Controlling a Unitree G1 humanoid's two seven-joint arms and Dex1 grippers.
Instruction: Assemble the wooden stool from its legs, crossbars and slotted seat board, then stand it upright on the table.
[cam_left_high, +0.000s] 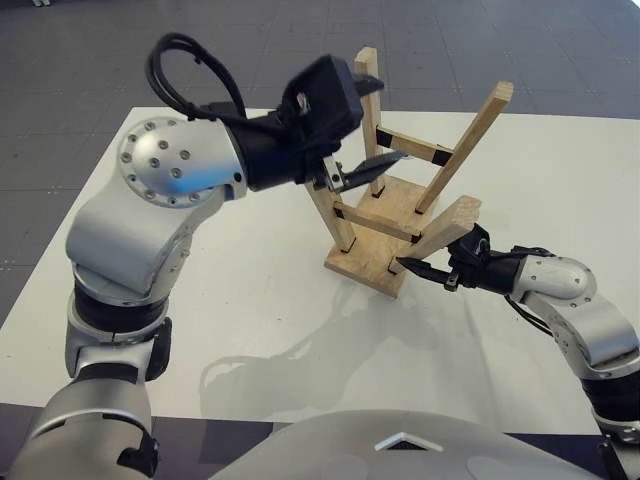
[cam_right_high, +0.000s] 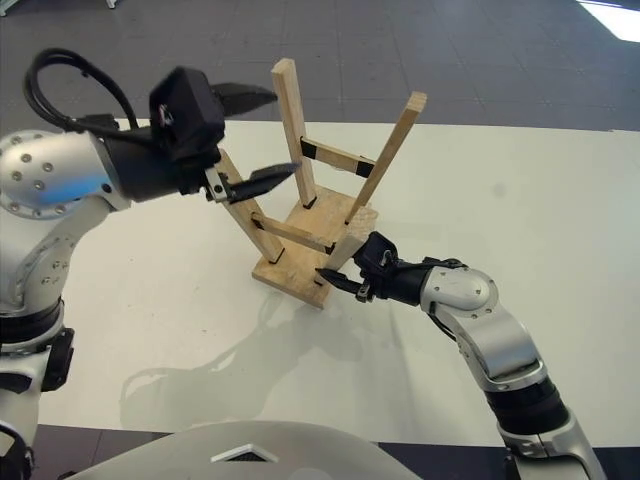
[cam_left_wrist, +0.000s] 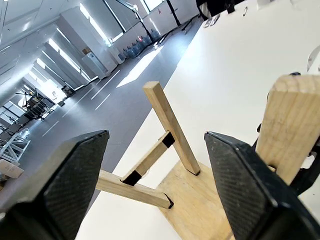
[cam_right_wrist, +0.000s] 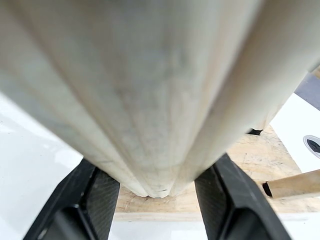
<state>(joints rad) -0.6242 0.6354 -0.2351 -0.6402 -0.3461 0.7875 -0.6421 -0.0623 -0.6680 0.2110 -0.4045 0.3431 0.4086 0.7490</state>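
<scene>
Stiff, light stool (cam_left_high: 398, 200); I'd grip low on a leg (cam_left_high: 440, 232). Left hand (cam_right_high: 283, 132) wide; right hand (cam_right_high: 335, 272) there, clamp unclear.

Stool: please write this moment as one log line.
stool inverted, seat board on table | right gripper shut on near leg, by the board | left gripper open beside left leg, holding nothing

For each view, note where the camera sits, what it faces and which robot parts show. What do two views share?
Left eye: head, down at the stool; both arms show.
Right eye: likewise, same scene.
Left wrist: left arm, towards the seat board; left gripper open.
Right wrist: right arm, close on a leg; right gripper clamps it.
Both wrists see the seat board.
</scene>
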